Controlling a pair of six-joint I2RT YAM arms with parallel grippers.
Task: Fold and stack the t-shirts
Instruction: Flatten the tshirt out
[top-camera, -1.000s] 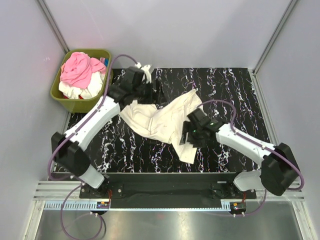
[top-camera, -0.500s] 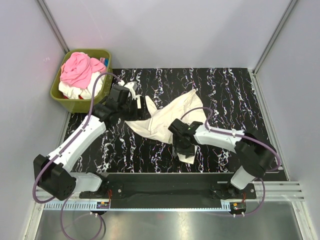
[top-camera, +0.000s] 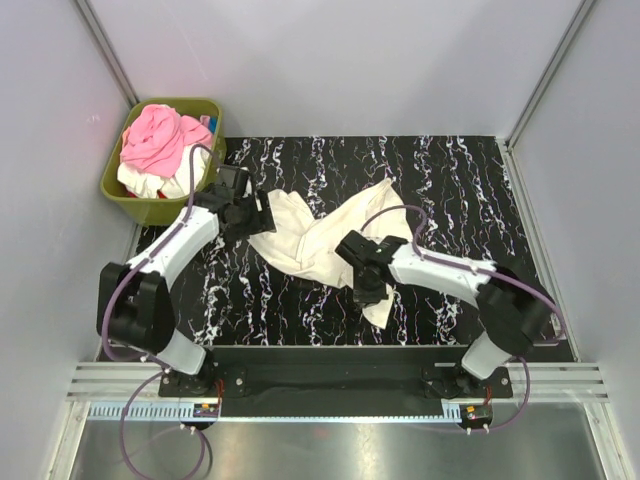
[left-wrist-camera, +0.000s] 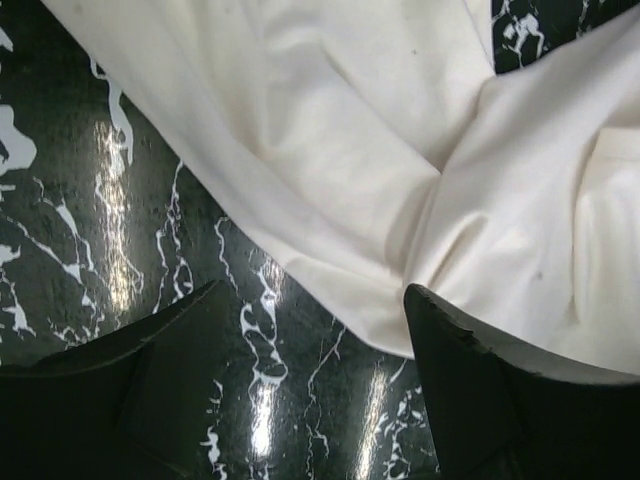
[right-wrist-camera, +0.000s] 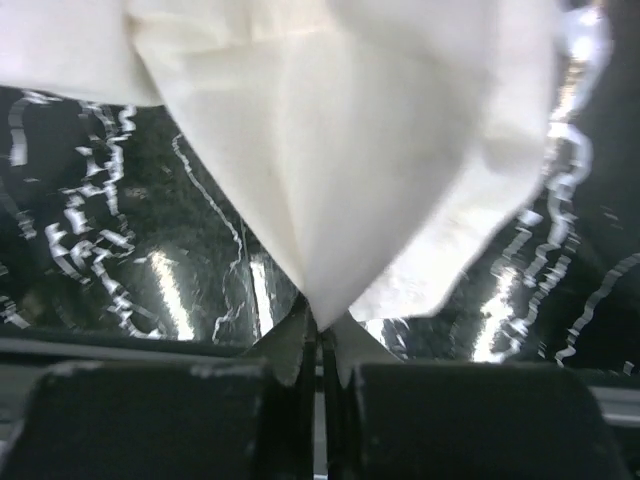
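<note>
A cream t-shirt (top-camera: 318, 236) lies crumpled across the middle of the black marbled table (top-camera: 470, 180). My left gripper (top-camera: 262, 213) is open at the shirt's left edge. In the left wrist view the cream t-shirt (left-wrist-camera: 380, 150) fills the top, and the left gripper (left-wrist-camera: 315, 345) straddles bare table, its right finger (left-wrist-camera: 455, 350) overlapping the hem. My right gripper (top-camera: 368, 292) is shut on the shirt's near end. In the right wrist view the right gripper (right-wrist-camera: 322, 335) pinches a pointed fold of the cream t-shirt (right-wrist-camera: 330, 150), which is lifted off the table.
A green bin (top-camera: 128, 200) stands off the table's far left corner, heaped with a pink shirt (top-camera: 155, 135) and white ones. Grey walls close in the back and both sides. The arm bases sit along the near edge.
The right gripper has shut on the shirt's near fold after sliding left. The left gripper has drawn back from the far side to the shirt's left edge.
</note>
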